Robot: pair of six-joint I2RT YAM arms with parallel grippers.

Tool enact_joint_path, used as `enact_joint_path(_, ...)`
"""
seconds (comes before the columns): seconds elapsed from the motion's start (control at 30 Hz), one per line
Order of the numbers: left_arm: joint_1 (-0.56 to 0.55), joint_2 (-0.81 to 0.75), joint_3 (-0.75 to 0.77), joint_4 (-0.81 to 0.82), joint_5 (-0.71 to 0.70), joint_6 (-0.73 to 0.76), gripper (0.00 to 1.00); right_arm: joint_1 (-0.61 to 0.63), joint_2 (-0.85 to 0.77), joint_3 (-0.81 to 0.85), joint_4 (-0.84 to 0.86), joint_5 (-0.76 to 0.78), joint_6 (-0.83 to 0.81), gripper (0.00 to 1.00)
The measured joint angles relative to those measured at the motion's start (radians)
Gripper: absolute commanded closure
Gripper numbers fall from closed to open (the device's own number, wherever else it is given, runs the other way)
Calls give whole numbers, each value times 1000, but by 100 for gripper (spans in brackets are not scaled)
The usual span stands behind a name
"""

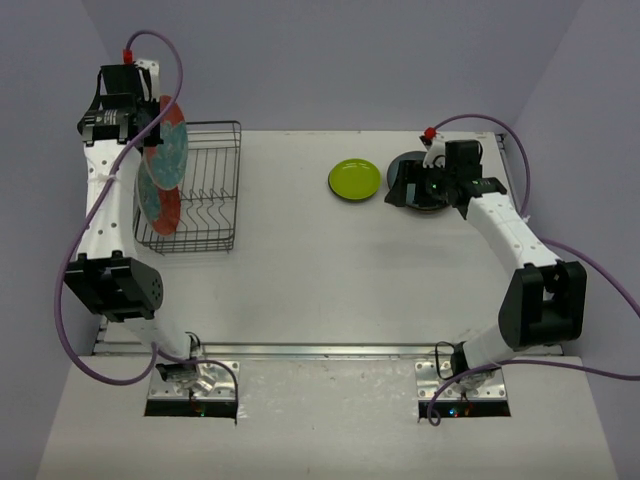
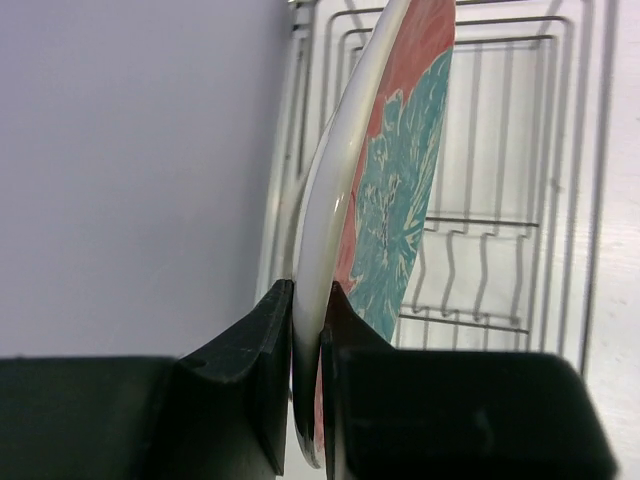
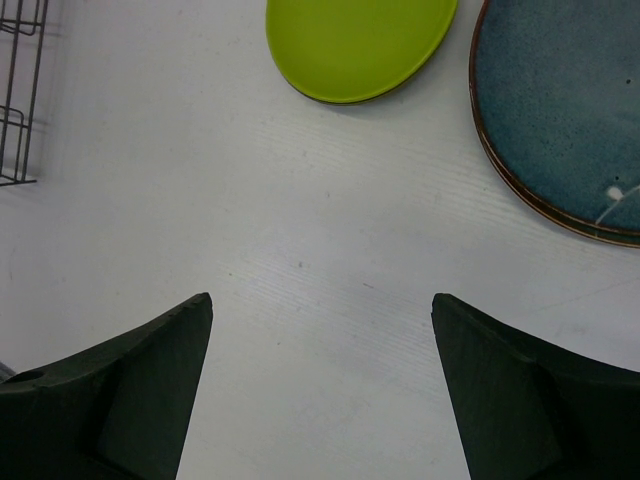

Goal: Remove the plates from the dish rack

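Note:
My left gripper (image 2: 322,300) is shut on the white rim of a large red plate with a teal flower (image 2: 400,180). In the top view that red plate (image 1: 168,145) stands on edge, raised over the left end of the black wire dish rack (image 1: 205,190), with the left gripper (image 1: 148,118) at its top. A second red plate (image 1: 157,208) stands lower in the rack. My right gripper (image 3: 322,305) is open over bare table. A lime-green plate (image 3: 355,45) and a bluish-teal plate (image 3: 570,110) lie flat just beyond it.
The rack's upright wire dividers (image 2: 470,270) show behind the held plate. A purple wall (image 2: 130,170) is close on the left. The rack's corner (image 3: 20,100) is at the left edge of the right wrist view. The lime-green plate (image 1: 354,179) lies mid-table.

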Motion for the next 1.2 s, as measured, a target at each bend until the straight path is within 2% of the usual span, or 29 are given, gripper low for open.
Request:
enact_joint_path(0.1, -13, -37, 0, -23, 111, 0, 100, 2, -11, 0, 14, -34, 14, 10)
enact_joint_path(0.3, -14, -153, -101, -55, 584, -39, 100, 12, -41, -2, 109, -196, 84, 12)
enact_joint_path(0.4, -56, -195, -180, -58, 808, -69, 100, 46, -41, -2, 145, -269, 110, 14)
enact_joint_path(0.53, -144, -201, -269, -59, 975, -91, 100, 144, -37, -2, 170, -337, 130, 15)
enact_joint_path(0.73, -190, -201, -315, -69, 1096, -101, 100, 316, -5, 10, 217, -380, 144, 17)
enact_joint_path(0.87, -188, -201, -321, -69, 1125, -92, 100, 385, 50, 50, 236, -399, 157, 58)
enact_joint_path(0.93, -187, -201, -327, -69, 1133, -82, 100, 395, 79, 70, 246, -410, 179, 86)
enact_joint_path(0.97, -187, -202, -332, -67, 1132, -72, 100, 396, 90, 77, 249, -422, 189, 97)
enact_joint_path(1.03, -185, -205, -344, -54, 1131, -37, 100, 395, 100, 79, 248, -452, 219, 100)
enact_joint_path(1.07, -181, -207, -351, -51, 1140, -36, 89, 392, 101, 79, 256, -466, 223, 100)
enact_joint_path(1.13, -176, -213, -363, -41, 1150, -42, 59, 387, 99, 79, 263, -478, 233, 100)
enact_joint_path(1.2, -175, -221, -374, -19, 1142, -62, 39, 374, 97, 70, 277, -487, 257, 100)
